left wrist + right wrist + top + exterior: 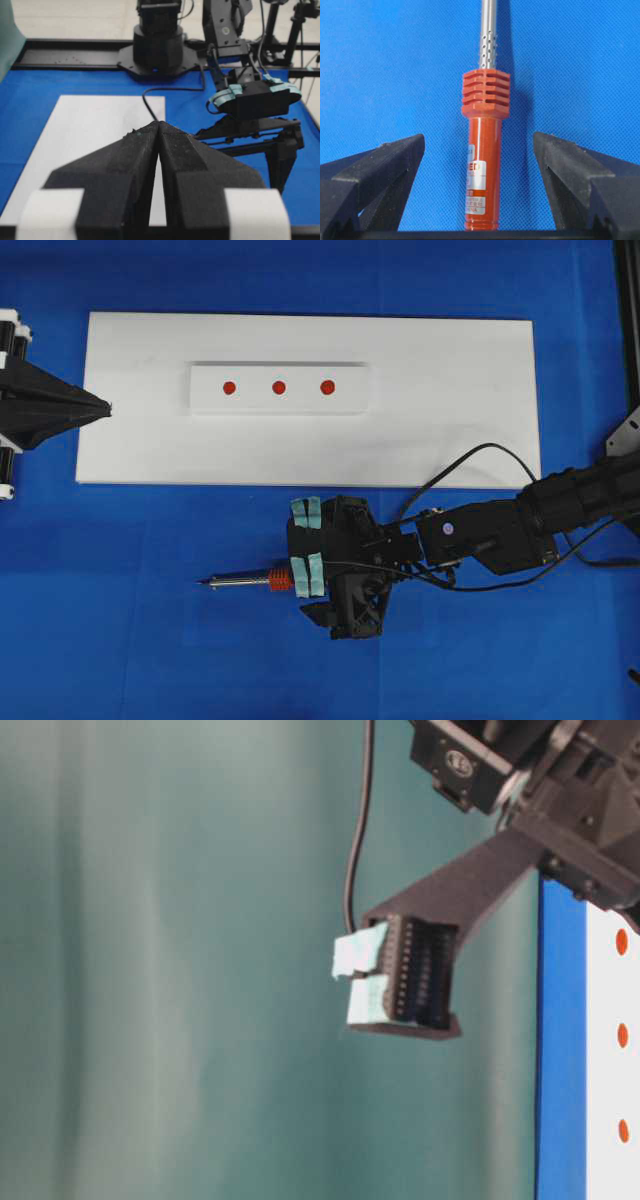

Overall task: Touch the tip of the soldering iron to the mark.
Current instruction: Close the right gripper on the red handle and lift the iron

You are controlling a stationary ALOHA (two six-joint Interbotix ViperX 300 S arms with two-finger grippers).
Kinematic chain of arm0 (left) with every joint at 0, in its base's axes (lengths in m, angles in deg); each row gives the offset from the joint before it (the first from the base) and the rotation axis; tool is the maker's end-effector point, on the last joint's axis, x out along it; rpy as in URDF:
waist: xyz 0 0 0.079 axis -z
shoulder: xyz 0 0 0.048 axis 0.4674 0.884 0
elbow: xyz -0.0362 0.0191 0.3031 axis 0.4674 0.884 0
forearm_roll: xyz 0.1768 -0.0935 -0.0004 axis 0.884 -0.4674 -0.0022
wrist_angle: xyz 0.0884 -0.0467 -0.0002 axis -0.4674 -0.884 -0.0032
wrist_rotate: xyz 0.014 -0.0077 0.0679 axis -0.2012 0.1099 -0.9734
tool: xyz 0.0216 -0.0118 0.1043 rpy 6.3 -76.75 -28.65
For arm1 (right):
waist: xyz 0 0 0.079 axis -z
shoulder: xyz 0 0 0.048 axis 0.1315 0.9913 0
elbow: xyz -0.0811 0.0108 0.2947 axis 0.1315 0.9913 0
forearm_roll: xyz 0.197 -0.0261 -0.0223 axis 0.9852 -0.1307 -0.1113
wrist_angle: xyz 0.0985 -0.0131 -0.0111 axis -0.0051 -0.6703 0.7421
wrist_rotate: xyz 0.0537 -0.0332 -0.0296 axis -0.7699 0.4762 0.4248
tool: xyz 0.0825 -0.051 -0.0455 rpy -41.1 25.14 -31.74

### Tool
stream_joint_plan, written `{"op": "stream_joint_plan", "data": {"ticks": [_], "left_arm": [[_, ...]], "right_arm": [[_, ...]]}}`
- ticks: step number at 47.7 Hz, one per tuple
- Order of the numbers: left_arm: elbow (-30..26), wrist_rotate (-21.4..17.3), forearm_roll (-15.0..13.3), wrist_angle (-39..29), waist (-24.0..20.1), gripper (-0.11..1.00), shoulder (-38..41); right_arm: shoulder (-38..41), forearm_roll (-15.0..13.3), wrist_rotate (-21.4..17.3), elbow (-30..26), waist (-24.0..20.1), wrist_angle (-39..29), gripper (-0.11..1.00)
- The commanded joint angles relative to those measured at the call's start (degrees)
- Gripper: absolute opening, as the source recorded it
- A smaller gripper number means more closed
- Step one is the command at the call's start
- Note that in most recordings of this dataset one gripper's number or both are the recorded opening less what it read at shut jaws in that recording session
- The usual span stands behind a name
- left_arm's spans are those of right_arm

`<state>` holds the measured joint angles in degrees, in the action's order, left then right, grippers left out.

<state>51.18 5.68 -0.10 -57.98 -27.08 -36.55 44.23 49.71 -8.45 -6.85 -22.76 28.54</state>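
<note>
Our right gripper [479,165] hangs over the soldering iron [262,581], jaws spread wide on either side of its handle and gripping nothing, so we judge the grasp has not yet begun. The iron lies flat on the blue cloth [150,640], below the white board [450,440]: red-orange handle, ribbed collar, thin silver shaft pointing left. The mark [279,387] is the middle red dot on the white block [350,400]. Our left gripper [158,131] rests closed and empty.

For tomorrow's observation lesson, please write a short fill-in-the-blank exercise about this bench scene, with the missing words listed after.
1. The soldering iron lies on the ____ cloth.
2. The white block carries ____ red dots, the mark in the middle.
3. The right tool is open, with the iron's handle ____ its fingers.
4. The left tool is ____.

Missing words: blue; three; between; shut
</note>
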Motion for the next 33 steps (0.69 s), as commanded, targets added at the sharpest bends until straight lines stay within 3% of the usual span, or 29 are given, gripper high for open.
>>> {"op": "stream_joint_plan", "data": {"ticks": [1, 9, 13, 23, 25, 33], "left_arm": [[-0.44, 0.09, 0.00, 0.62, -0.18, 0.02, 0.26], [-0.18, 0.18, 0.00, 0.62, -0.09, 0.02, 0.18], [-0.18, 0.18, 0.00, 0.62, -0.18, 0.02, 0.18], [-0.09, 0.18, 0.00, 0.62, -0.09, 0.02, 0.18], [-0.09, 0.18, 0.00, 0.62, -0.09, 0.02, 0.18], [0.00, 0.18, 0.00, 0.62, -0.18, 0.02, 0.18]], "right_arm": [[-0.97, 0.62, 0.00, -1.23, -0.09, 0.18, 0.82], [-0.53, 0.88, 0.00, -1.41, 0.09, 0.35, 0.79], [0.35, 0.88, 0.00, -1.93, 0.18, 0.09, 0.70], [0.79, 0.70, 0.09, -2.11, 0.70, 0.00, 0.13], [0.79, 0.70, 0.09, -2.11, 0.70, 0.26, 0.07], [0.79, 0.70, 0.09, -2.37, 0.70, 0.00, 0.06]]}}
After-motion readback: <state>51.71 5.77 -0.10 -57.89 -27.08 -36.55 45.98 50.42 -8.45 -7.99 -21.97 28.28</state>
